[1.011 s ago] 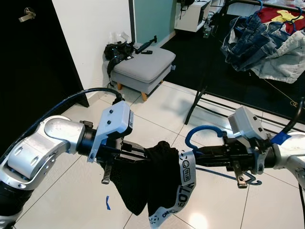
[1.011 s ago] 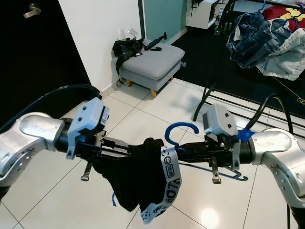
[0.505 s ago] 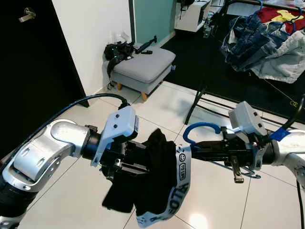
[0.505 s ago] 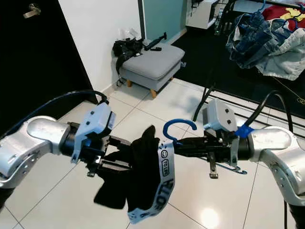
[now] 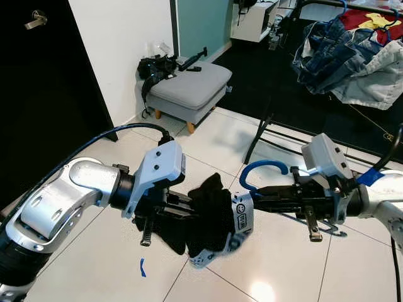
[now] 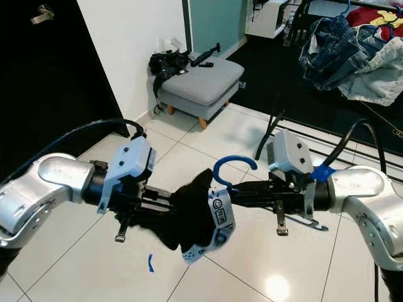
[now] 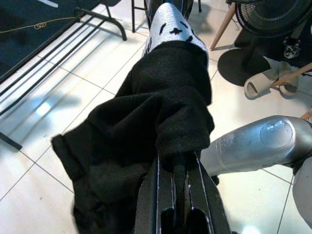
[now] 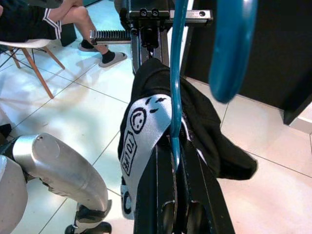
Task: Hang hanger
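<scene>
Far left there's a dark door, then a grey footstool w/ one black bag on it, against the white wall. In front, the left gripper reaches in from the left & is clamped on a bunched black garment; in the left wrist view the cloth is pinched between the two fingers. The garment has one white waistband w/ black lettering, along its right edge by the right gripper. Next right is the blue hanger: hook curling up, its bar running thru the cloth, held mid-air over the tiled floor, between the two arms. The right gripper comes in from the right & is closed on the hanger; the right wrist view shows the blue wire nipped between the fingers. Prob. held this way so each arm steadies one end — left keeps the cloth from sliding off, right controls the hook for hanging. Behind right, a black rack carrying a pile of clothes, the likely target, well apart from the hanger. Count: 2 grippers, 1 hanger in hand, 1 garment, 1 footstool, 1 rack. One small blue tape mark on the floor.
</scene>
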Available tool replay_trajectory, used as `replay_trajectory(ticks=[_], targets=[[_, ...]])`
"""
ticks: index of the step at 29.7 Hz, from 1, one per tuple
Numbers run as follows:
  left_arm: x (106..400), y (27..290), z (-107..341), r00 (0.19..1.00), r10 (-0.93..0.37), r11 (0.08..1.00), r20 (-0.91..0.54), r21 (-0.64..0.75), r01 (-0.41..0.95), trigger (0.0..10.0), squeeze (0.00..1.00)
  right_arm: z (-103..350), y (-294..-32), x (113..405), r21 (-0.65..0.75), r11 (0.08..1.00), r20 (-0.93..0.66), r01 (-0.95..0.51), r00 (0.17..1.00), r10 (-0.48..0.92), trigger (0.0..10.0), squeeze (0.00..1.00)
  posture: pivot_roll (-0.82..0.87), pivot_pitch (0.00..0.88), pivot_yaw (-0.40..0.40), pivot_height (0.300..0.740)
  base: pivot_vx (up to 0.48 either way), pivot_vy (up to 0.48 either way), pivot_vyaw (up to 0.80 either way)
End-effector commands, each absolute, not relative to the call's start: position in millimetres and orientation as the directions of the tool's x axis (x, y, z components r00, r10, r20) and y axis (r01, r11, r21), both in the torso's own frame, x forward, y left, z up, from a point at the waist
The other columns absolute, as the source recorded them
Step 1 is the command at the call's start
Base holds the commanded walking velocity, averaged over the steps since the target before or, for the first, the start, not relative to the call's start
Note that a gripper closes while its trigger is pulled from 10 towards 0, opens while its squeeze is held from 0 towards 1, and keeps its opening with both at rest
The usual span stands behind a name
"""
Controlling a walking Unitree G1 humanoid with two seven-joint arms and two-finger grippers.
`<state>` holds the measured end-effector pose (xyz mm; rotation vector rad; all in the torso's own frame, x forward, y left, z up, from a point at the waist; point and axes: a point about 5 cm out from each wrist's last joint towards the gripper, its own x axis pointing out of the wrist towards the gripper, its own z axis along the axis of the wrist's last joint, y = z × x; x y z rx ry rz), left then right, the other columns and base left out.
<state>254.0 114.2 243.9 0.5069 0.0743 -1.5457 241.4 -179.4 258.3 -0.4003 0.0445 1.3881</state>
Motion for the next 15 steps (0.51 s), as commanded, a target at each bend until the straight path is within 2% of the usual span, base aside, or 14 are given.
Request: replay_trajectory(ticks=[1,6,9,12,13,14,15], targets=[[252.1,106.3,238.6,0.005,-0.934,-0.089,-0.357,0.246,0.965,0.0,0.00,272.4,-171.8,239.0,-0.316,0.097,-0.198,-0.944,0.165,0.966,10.0,0.00,0.00,0.093,0.063,0.740,0.000,0.000,0.00],[260.1,110.6,244.9,0.049,-0.939,-0.052,-0.340,0.283,0.958,0.0,0.00,271.3,-172.9,242.0,-0.325,0.124,-0.190,-0.937,0.193,0.963,10.0,0.00,0.00,0.090,0.061,0.740,0.000,0.000,0.00],[260.1,110.6,244.9,0.049,-0.939,-0.052,-0.340,0.283,0.958,0.0,0.00,271.3,-172.9,242.0,-0.325,0.124,-0.190,-0.937,0.193,0.963,10.0,0.00,0.00,0.090,0.061,0.740,0.000,0.000,0.00],[273.3,120.3,256.1,0.132,-0.943,0.027,-0.305,0.327,0.945,0.0,0.00,268.5,-176.7,246.8,-0.334,0.188,-0.178,-0.924,0.257,0.950,10.0,0.00,-0.01,0.090,0.063,0.740,0.000,0.000,0.00],[279.7,125.4,261.1,0.173,-0.942,0.067,-0.289,0.344,0.937,0.0,0.00,267.5,-179.9,250.3,-0.327,0.233,-0.164,-0.916,0.298,0.940,10.0,0.31,-0.01,0.090,0.063,0.740,0.000,0.000,0.00],[279.7,125.4,261.1,0.173,-0.942,0.067,-0.289,0.344,0.937,0.0,0.00,267.5,-179.9,250.3,-0.327,0.233,-0.164,-0.916,0.298,0.940,10.0,0.31,-0.01,0.090,0.063,0.740,0.000,0.000,0.00],[283.9,129.7,265.6,0.203,-0.939,0.096,-0.276,0.355,0.930,0.0,0.00,265.7,-184.4,253.1,-0.328,0.276,-0.163,-0.903,0.342,0.926,10.0,1.00,-0.01,0.093,0.065,0.740,0.000,0.000,0.00]])
